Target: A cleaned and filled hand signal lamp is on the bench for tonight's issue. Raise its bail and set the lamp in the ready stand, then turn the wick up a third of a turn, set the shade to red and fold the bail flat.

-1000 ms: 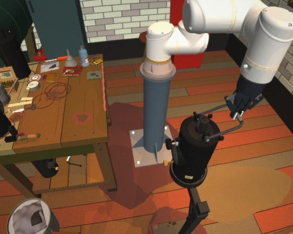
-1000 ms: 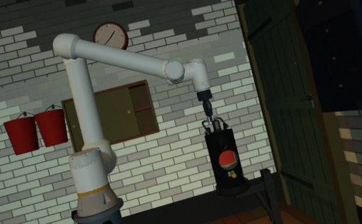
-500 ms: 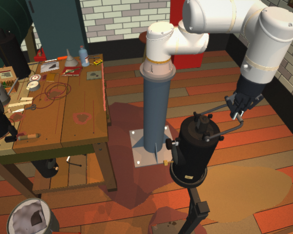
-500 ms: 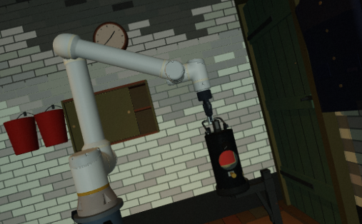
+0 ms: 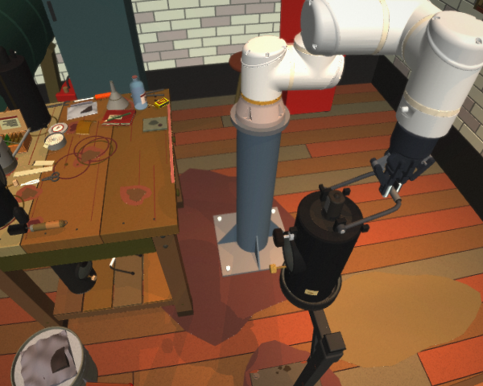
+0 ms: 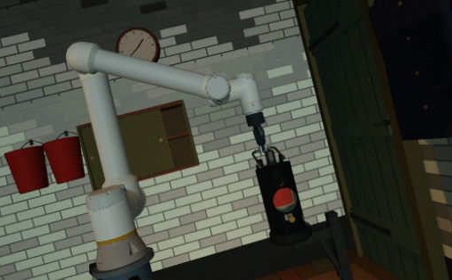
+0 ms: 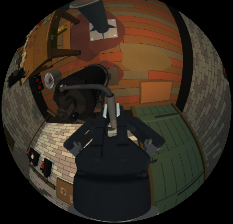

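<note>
The grey wire bail (image 5: 383, 195) (image 7: 104, 93) of the lamp is raised at a slant to one side of the lamp top. My gripper (image 5: 391, 192) (image 7: 112, 116) (image 6: 259, 149) is closed on the bail's grip, with a finger on either side of it in the wrist camera. The black lamp (image 5: 321, 245) (image 6: 282, 196) stands upright in the ring of the ready stand (image 5: 317, 328) (image 6: 329, 236). Its lens (image 6: 284, 199) shows red. A black knob (image 5: 280, 237) sticks out of the lamp's side.
The wooden bench (image 5: 96, 174) stands to the left, cluttered with tools, a funnel and a bottle. The arm's blue pedestal (image 5: 256, 183) stands between bench and lamp. A grey bin (image 5: 50, 357) sits on the floor near the bench. A green door (image 6: 355, 133) is behind the stand.
</note>
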Controlling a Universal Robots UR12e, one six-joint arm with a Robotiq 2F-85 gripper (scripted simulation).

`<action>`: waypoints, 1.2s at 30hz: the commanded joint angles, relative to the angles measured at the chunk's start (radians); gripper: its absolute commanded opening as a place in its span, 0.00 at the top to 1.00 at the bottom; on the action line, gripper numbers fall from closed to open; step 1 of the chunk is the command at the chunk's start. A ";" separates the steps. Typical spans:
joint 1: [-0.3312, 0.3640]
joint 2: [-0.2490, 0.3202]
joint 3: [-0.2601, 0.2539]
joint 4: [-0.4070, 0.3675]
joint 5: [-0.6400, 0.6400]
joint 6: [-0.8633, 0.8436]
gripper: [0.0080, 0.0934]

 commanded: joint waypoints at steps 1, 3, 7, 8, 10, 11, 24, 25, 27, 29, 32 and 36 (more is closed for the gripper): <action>0.000 -0.001 -0.001 0.000 -0.001 0.000 0.85; 0.000 -0.001 -0.001 0.000 -0.001 0.000 0.80; 0.000 -0.001 -0.001 0.000 -0.001 0.000 0.71; 0.000 -0.001 -0.001 0.000 -0.001 0.000 0.68; 0.000 -0.001 -0.001 0.000 -0.001 0.000 0.64; 0.000 -0.001 -0.001 0.000 -0.001 0.000 0.61; 0.000 -0.001 -0.001 0.000 -0.001 0.000 0.31; 0.000 -0.001 -0.001 0.000 -0.001 0.000 0.29; 0.000 -0.001 -0.001 0.000 -0.001 0.000 0.24; 0.000 -0.001 -0.001 0.000 -0.001 0.000 0.19; 0.000 -0.001 -0.001 0.000 -0.001 0.000 0.18; 0.000 -0.001 -0.001 0.000 -0.001 0.000 0.18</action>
